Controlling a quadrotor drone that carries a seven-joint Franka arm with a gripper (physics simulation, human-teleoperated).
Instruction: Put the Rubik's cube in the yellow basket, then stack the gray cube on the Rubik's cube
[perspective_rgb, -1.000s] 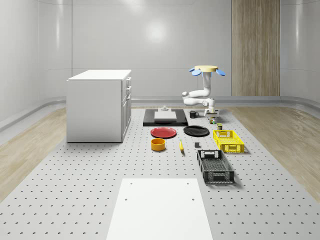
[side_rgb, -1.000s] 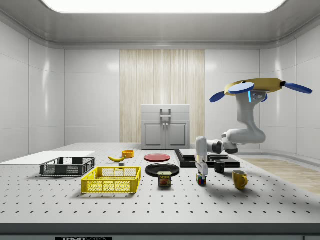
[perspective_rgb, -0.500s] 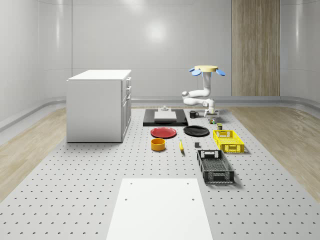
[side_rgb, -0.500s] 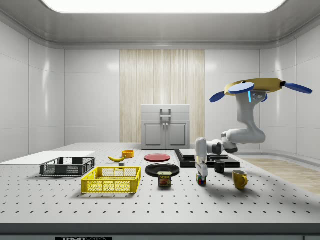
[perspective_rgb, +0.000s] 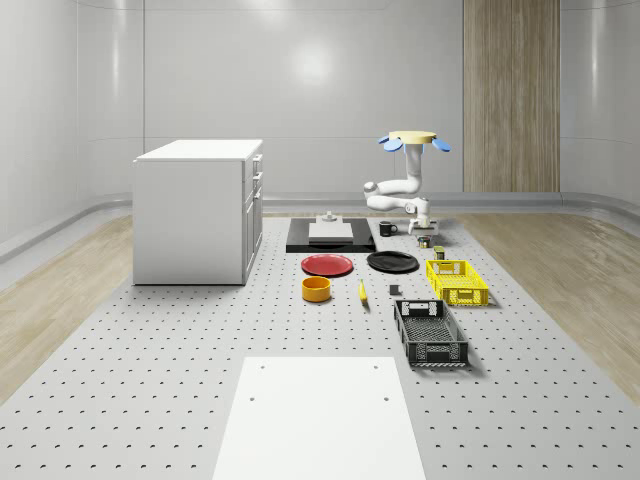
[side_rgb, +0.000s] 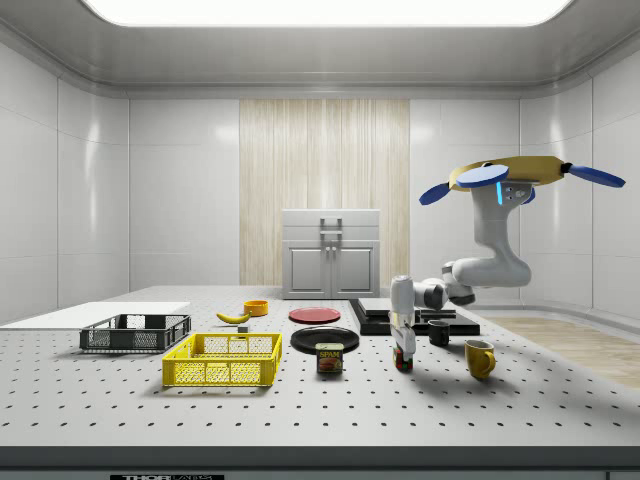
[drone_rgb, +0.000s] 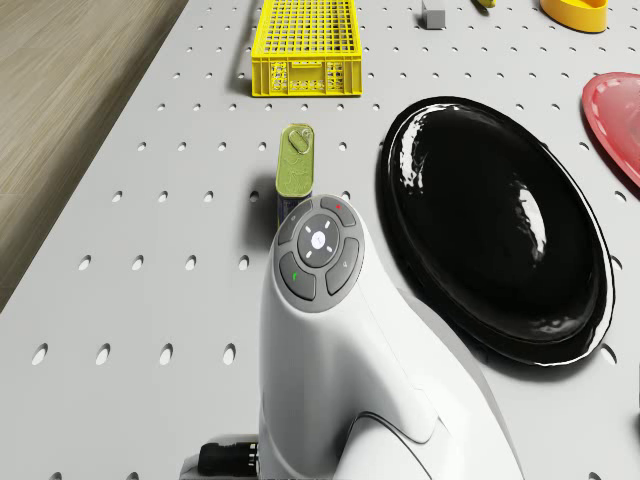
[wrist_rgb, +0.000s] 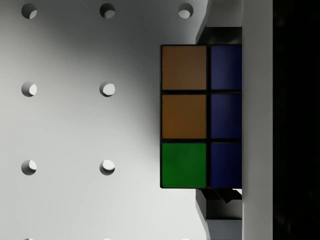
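Drone (side_rgb: 515, 178) hovers beyond the black plate (drone_rgb: 495, 225), arm reaching down so the gripper (side_rgb: 403, 352) pinches the Rubik's cube (wrist_rgb: 200, 116) just above the perforated table (side_rgb: 330, 405), near the can (side_rgb: 329, 358), presumably for carrying to the yellow basket (side_rgb: 224, 360)

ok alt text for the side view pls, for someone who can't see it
The drone hovers above the pegboard table, its white arm lowering the gripper onto a Rubik's cube between a spam can and a yellow mug. A yellow basket sits toward the view's left.
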